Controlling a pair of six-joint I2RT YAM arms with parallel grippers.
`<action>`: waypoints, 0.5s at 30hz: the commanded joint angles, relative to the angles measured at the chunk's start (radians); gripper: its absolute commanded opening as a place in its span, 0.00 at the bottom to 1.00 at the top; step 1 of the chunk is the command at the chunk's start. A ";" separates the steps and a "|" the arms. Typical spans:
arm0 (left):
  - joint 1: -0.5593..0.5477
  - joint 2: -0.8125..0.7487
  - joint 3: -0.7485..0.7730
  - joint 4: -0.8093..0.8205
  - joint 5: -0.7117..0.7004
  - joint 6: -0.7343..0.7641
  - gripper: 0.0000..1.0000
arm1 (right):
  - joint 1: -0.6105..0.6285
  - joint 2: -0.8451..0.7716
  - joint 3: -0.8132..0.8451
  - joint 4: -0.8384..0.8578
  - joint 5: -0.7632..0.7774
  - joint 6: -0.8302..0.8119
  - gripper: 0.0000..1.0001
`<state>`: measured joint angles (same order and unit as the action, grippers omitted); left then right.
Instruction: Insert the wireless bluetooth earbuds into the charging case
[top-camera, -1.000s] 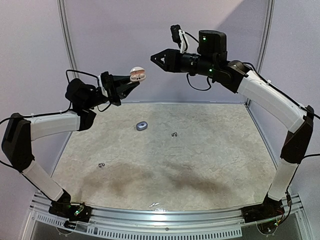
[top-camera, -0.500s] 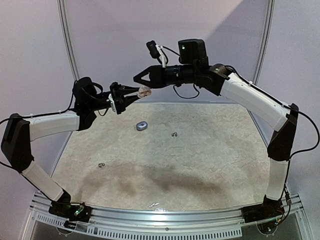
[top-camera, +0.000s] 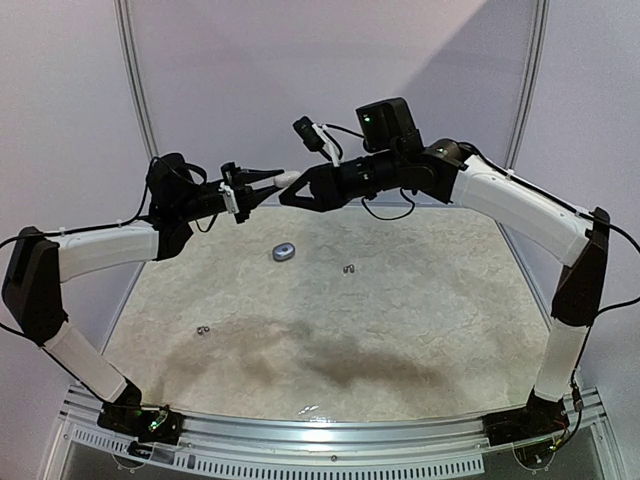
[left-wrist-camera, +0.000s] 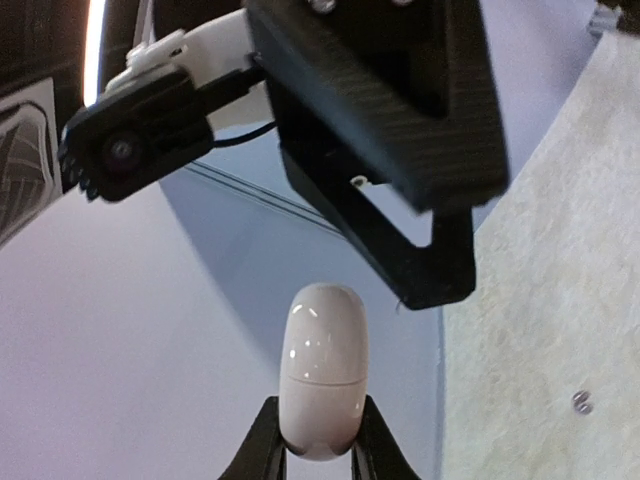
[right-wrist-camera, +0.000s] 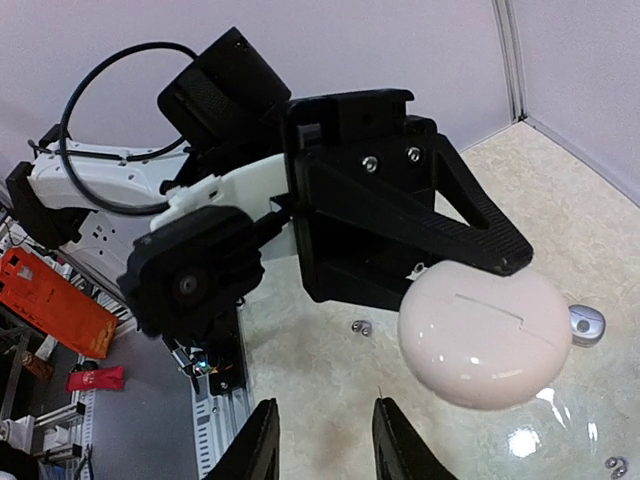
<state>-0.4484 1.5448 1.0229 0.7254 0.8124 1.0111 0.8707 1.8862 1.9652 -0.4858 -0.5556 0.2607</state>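
- Top view: the left claw (top-camera: 281, 180) holds the white case (top-camera: 290, 178) up in the air, well above the table (top-camera: 430, 330). The right claw (top-camera: 292, 195) sits just beside and under it. Tiny earbuds (top-camera: 349, 268) lie on the table, with more (top-camera: 203, 330) nearer the left arm, and none is in a claw. A grey case (top-camera: 284, 252) lies between them — too small here to tell open from closed.
- Left wrist view: the left claw's fingers (left-wrist-camera: 262, 445) pinch the white case (left-wrist-camera: 323, 365) at its lower end. Its lid is down along a thin seam, so what is inside is hidden. The right claw (left-wrist-camera: 420, 200) looms just above it.
- Right wrist view: the right claw (right-wrist-camera: 325, 440) is parted with nothing between its fingers, and the white case (right-wrist-camera: 485, 335) sits ahead, off to one side. The grey case (right-wrist-camera: 585, 322) and two pairs of earbuds (right-wrist-camera: 362, 327) lie on the table below.
- Judgement: this looks like the case-handling step — no visible earbud is loaded yet. Next, the right claw must line up on the lid without knocking the case loose.
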 joint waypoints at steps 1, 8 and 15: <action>0.005 -0.008 0.035 -0.059 0.106 -0.481 0.00 | 0.003 -0.131 -0.061 0.074 0.034 -0.086 0.38; -0.004 0.017 0.002 0.245 0.260 -1.216 0.00 | 0.002 -0.259 -0.253 0.301 0.125 -0.209 0.71; -0.021 0.022 0.019 0.386 0.243 -1.492 0.00 | 0.001 -0.179 -0.166 0.276 0.072 -0.248 0.63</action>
<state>-0.4538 1.5475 1.0351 0.9810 1.0420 -0.2077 0.8707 1.6451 1.7504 -0.2157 -0.4625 0.0563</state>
